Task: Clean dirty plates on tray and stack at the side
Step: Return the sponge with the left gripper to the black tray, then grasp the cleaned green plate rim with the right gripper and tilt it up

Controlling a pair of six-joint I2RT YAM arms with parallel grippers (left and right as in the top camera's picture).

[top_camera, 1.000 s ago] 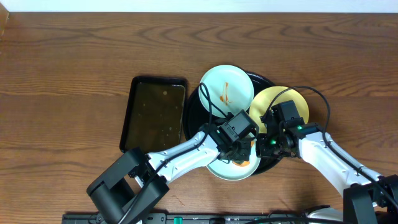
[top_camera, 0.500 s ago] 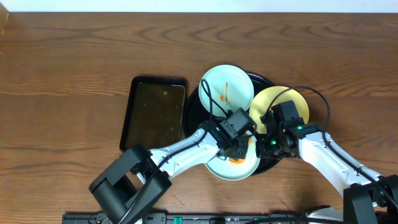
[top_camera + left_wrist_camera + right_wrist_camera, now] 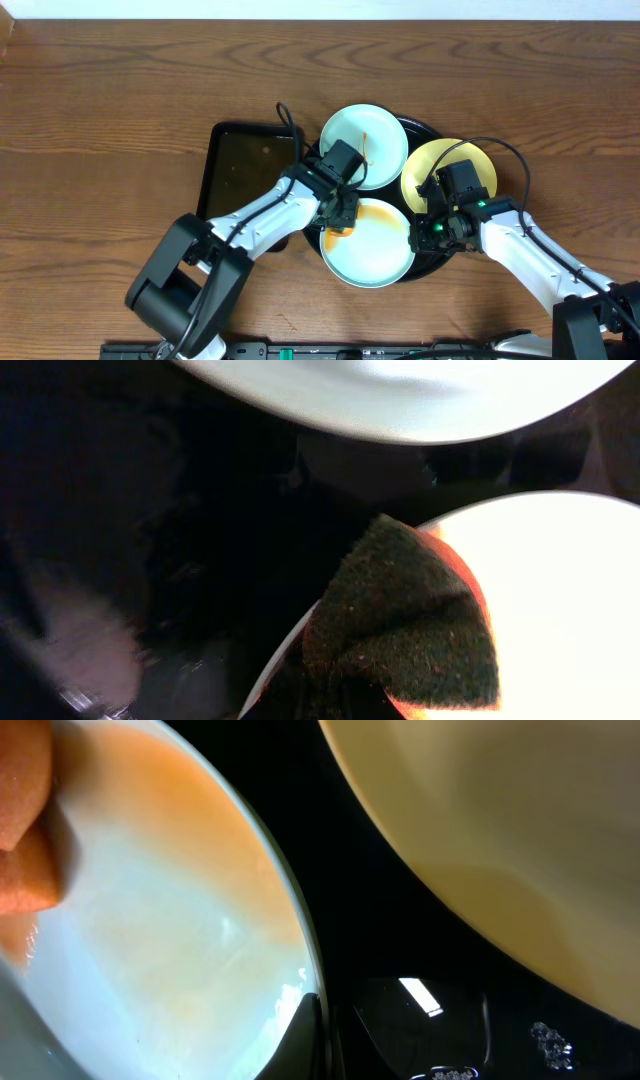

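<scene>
The round black tray (image 3: 425, 132) holds three plates. A light-blue plate (image 3: 380, 150) with an orange-brown streak lies at the back, a yellow plate (image 3: 455, 165) at the right, and a second light-blue plate (image 3: 375, 250) at the front with an orange smear on its upper left. My left gripper (image 3: 337, 218) is shut on a sponge (image 3: 400, 620), dark scouring side up with orange edges, and presses it on the front plate's left rim (image 3: 560, 610). My right gripper (image 3: 428, 232) is shut on that plate's right rim (image 3: 150, 920), with one finger (image 3: 305, 1030) lying on the rim.
A smaller dark rectangular tray (image 3: 250, 180) lies just left of the round tray, under my left arm. The yellow plate (image 3: 520, 840) sits close beside my right gripper. Bare wooden table (image 3: 120, 120) surrounds the trays.
My left gripper has dragged the sponge across the front plate from its middle to its upper-left rim, uncovering the plate's centre. The right gripper has not moved.
</scene>
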